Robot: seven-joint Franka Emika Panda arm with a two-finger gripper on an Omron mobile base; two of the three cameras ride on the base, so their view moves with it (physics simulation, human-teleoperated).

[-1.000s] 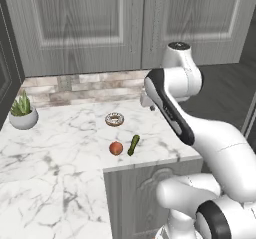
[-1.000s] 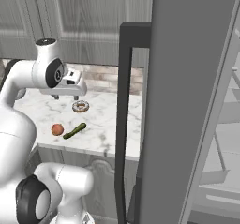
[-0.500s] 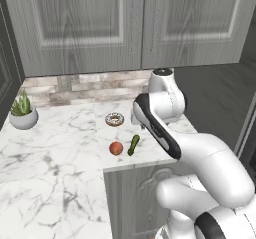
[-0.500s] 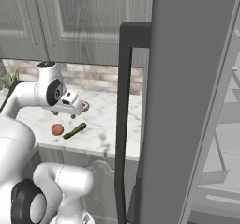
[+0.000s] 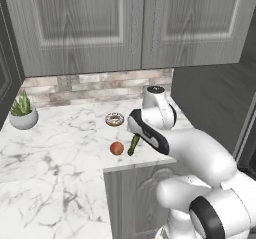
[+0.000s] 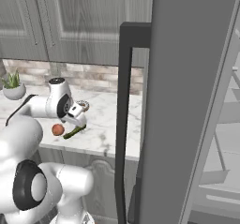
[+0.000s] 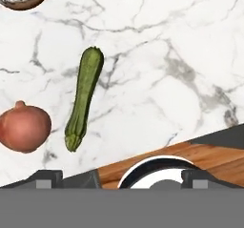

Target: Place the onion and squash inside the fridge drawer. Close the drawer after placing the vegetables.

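Squash lies beside onion, ahead of hand.

white marble counter with grey veining, corner edge toward the camera. frosted ring donut lies flat on the counter, toward the back. small potted succulent in a pale round pot at the far left, near the wall. brick-pattern backsplash in tan and grey runs behind the counter. grey panelled upper cabinets above it. base cabinet front below the counter edge. tall grey door panel with a long dark bar handle stands at the right.
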